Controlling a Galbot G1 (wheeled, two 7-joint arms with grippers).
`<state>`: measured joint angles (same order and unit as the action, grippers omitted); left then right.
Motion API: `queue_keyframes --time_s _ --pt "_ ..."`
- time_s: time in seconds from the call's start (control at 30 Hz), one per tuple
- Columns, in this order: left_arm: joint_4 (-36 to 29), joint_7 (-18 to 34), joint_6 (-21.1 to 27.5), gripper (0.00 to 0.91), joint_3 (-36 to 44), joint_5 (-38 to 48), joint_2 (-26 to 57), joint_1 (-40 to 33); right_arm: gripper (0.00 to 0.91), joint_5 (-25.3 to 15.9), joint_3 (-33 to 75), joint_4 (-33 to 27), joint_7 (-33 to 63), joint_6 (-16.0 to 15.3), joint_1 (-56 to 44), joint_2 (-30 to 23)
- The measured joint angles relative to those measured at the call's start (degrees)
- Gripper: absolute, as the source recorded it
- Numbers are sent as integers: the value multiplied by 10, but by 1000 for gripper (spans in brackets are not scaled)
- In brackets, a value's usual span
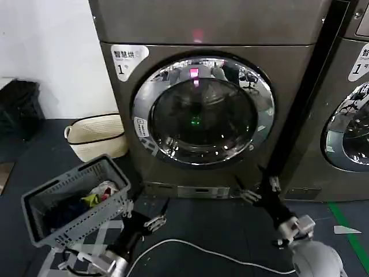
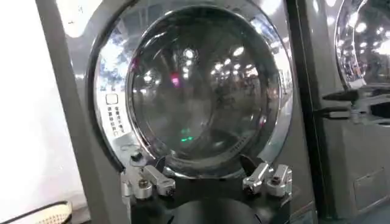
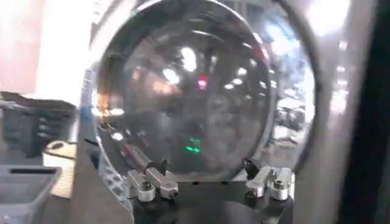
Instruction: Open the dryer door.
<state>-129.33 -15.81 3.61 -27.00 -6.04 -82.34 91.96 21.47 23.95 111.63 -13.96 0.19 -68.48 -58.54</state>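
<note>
The dryer door (image 1: 202, 109) is shut flush against the machine's front. It has a wide chrome ring with a small white sticker (image 1: 141, 127) on its left side and a dark glass centre. Both arms are low in front of the machine. My left gripper (image 1: 149, 209) is open below the door's lower left, apart from it. My right gripper (image 1: 251, 180) is open just under the door's lower right edge. The door (image 2: 195, 85) stands beyond the open left gripper (image 2: 191, 163) in the left wrist view. The right wrist view has the door (image 3: 195, 91) close ahead of the open right gripper (image 3: 205, 164).
A grey laundry basket (image 1: 34, 202) with clothes stands at the left front. A cream basket (image 1: 95, 135) sits behind it by the wall. A white cable (image 1: 202, 249) lies on the dark floor. A second machine (image 1: 346, 115) with its own chrome-ringed door stands at the right.
</note>
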Motion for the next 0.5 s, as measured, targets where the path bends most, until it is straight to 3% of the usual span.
queue_keyframes --time_s 0.5 --pt "-2 -3 -3 907 0 -4 -2 2 907 20 -92 -57 -13 8 118 12"
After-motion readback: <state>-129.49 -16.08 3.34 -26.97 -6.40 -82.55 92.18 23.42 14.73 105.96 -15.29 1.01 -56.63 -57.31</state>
